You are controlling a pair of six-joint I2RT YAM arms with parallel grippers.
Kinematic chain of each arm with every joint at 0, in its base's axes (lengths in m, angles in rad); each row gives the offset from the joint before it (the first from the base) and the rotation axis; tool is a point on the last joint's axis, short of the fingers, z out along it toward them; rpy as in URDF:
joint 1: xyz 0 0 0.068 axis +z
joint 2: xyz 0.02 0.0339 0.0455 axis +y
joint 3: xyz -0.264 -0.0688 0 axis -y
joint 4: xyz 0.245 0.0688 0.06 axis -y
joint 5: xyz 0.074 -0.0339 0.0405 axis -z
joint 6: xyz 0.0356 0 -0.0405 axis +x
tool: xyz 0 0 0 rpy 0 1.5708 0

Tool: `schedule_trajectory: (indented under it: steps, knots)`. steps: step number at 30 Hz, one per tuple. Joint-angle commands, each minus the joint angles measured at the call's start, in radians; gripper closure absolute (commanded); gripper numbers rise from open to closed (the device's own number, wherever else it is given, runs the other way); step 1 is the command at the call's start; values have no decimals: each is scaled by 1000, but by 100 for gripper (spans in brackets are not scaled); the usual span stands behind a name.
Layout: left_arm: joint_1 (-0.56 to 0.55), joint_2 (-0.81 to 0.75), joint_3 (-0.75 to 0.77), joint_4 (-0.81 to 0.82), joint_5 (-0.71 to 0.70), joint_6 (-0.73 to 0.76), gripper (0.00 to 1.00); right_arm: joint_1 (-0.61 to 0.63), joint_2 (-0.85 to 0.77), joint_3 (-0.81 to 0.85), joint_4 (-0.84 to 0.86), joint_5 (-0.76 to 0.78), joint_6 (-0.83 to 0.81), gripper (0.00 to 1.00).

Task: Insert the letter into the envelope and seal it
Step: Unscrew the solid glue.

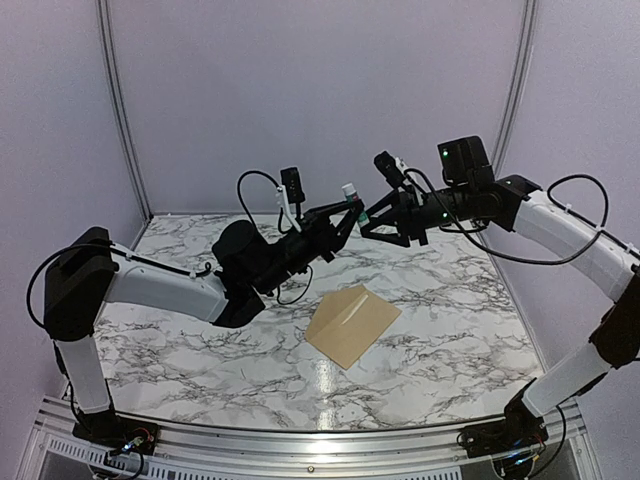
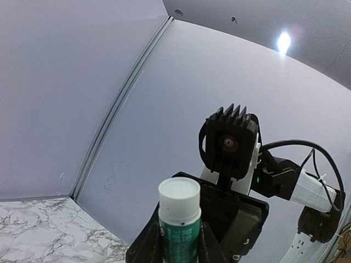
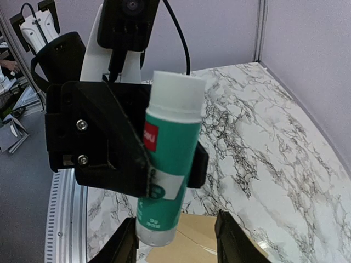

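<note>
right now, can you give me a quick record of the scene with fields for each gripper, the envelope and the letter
left gripper: shut on the glue stick, held above the table, white cap uppermost
right gripper: open, facing the left one, fingers either side of the stick's lower end
envelope: flat on the marble table, apart from both grippers
letter: in the envelope, its white edge showing at the opening
</note>
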Motion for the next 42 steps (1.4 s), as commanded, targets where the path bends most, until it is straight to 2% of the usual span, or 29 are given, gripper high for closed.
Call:
schedule_trajectory:
  steps: [1, 9, 11, 14, 16, 17, 19, 22, 23, 26, 28, 29, 30, 31, 33, 35, 37, 42]
  knots:
    - [4, 4, 21, 74, 32, -14, 100, 9, 9, 39, 12, -33, 19, 61]
    - [5, 17, 30, 77, 72, -36, 100, 9, 3, 37, 22, -91, 36, 78]
    - [5, 17, 29, 77, 74, -38, 100, 9, 2, 34, 25, -123, 42, 80]
    - [5, 17, 30, 73, 80, -45, 100, 8, 0, 32, 30, -224, 43, 84]
    - [5, 20, 37, 62, 100, -53, 100, -3, 3, 31, 37, -354, 49, 88]
    - [5, 23, 42, 56, 113, -56, 100, -14, 6, 21, 64, -464, 101, 90]
    - [4, 26, 48, 47, 145, -62, 100, -41, 13, -31, 227, -645, 289, 96]
    - [6, 23, 44, 41, 167, -65, 100, -65, 10, -144, 675, -781, 712, 99]
    - [7, 18, 41, 39, 170, -63, 100, -66, 8, -154, 722, -802, 745, 99]
    - [11, -2, 22, 25, 161, -46, 100, -80, 8, -116, 563, -806, 630, 92]
    - [14, -25, 3, 13, 124, -31, 100, -114, -18, -119, 455, -697, 551, 78]
    - [14, -38, -10, 5, 91, -23, 100, -142, -34, -117, 360, -583, 463, 66]
    - [14, -52, -23, -5, 42, -20, 100, -158, -49, -99, 227, -407, 341, 57]
    - [14, -63, -37, -9, -14, -23, 100, -148, -61, -77, 122, -209, 217, 53]
    - [8, -81, -72, -9, -145, -31, 100, -85, -89, -85, 74, 257, 82, 49]
    - [-1, -81, -94, -9, -239, -25, 100, -54, -84, -120, 94, 519, 1, 48]
    - [-7, -72, -110, -5, -332, -58, 100, -46, -64, -132, 114, 617, -24, 48]
    - [-21, -39, -134, 23, -454, -142, 100, 56, -16, -117, 106, 609, -45, 49]
